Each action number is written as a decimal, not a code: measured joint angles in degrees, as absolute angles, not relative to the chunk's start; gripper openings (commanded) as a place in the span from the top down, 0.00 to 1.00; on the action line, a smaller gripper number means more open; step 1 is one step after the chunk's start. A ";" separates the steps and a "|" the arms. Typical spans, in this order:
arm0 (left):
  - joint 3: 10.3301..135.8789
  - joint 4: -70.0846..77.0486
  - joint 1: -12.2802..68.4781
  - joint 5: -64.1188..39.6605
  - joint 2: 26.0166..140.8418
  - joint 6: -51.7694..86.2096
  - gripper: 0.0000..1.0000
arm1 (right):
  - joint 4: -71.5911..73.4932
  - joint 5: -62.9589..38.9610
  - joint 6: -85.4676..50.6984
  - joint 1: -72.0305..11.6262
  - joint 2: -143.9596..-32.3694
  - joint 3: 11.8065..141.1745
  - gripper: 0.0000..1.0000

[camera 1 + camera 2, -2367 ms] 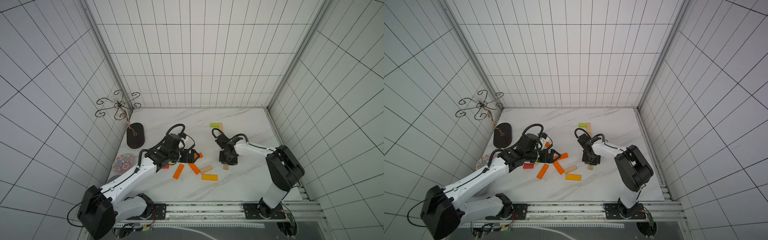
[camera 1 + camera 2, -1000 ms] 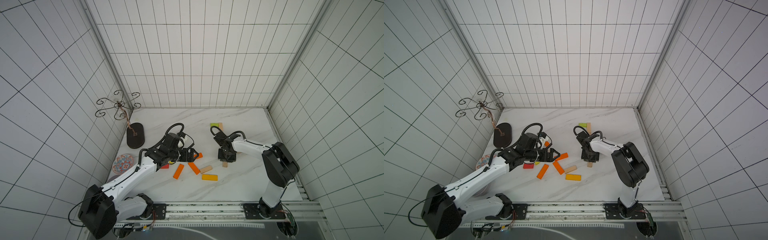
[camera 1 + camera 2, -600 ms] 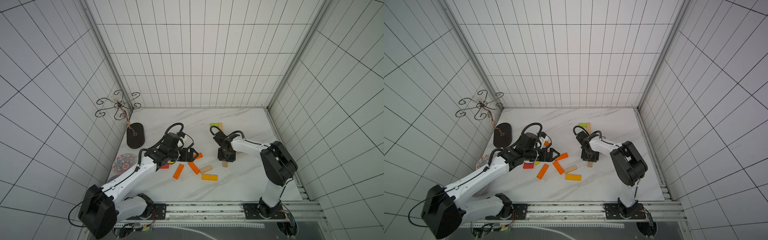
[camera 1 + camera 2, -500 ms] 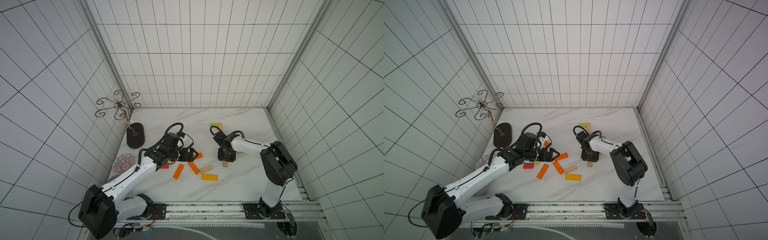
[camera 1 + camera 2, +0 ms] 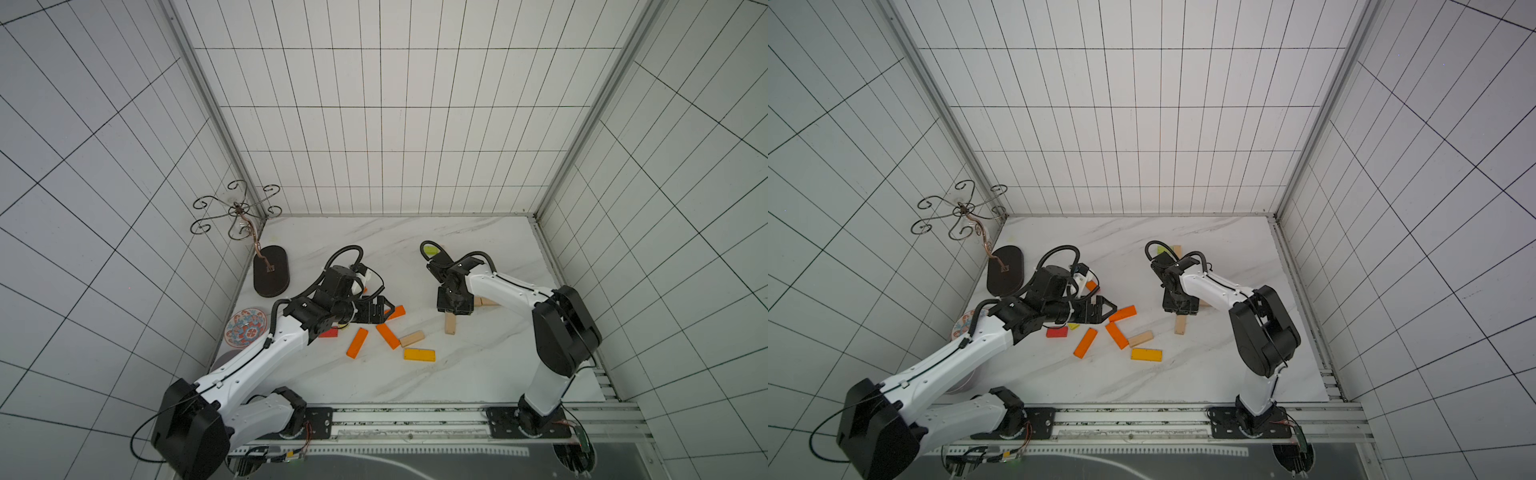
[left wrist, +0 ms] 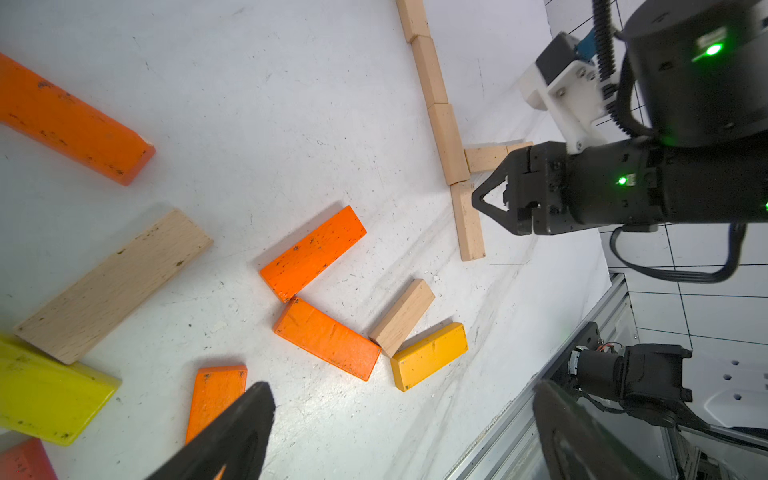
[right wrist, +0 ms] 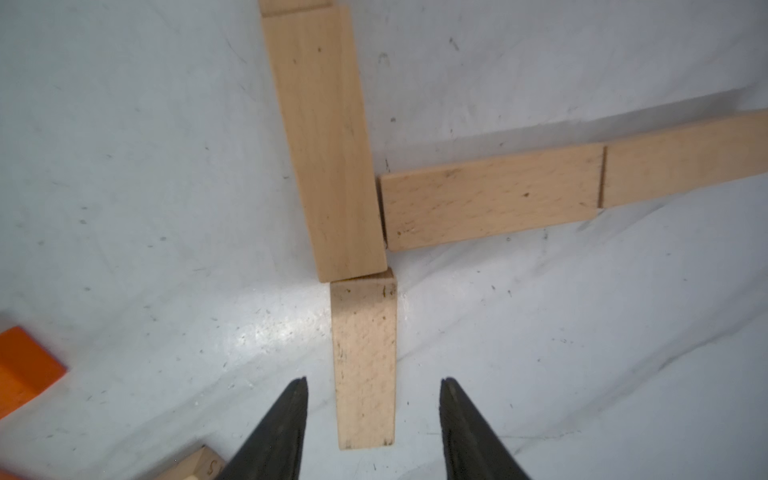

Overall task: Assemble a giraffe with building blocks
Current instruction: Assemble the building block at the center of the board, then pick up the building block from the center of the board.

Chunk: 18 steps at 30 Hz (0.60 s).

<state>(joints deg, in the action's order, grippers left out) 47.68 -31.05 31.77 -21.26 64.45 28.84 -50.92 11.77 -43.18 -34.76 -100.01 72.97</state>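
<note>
Right gripper (image 7: 372,381) has just opened, freeing the pale block (image 7: 363,357) at the wooden row's (image 7: 324,145) near end: piece placed. Left gripper (image 6: 401,388) wide open, empty.

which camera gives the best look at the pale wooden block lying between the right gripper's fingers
The right wrist view: the pale wooden block lies flat, large and sharp, within the open right gripper. The left wrist view shows it small; in both top views the gripper covers its far end.
</note>
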 measured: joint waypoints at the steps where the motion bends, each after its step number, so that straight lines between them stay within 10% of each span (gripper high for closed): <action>1: 47.68 -31.16 31.77 -21.26 64.05 28.84 0.03 | -51.33 11.97 -43.16 -34.81 -98.89 73.63 0.48; 18: 47.66 -36.36 31.77 -18.48 54.17 29.56 0.03 | -46.70 6.15 -56.29 -44.40 -89.43 75.44 0.48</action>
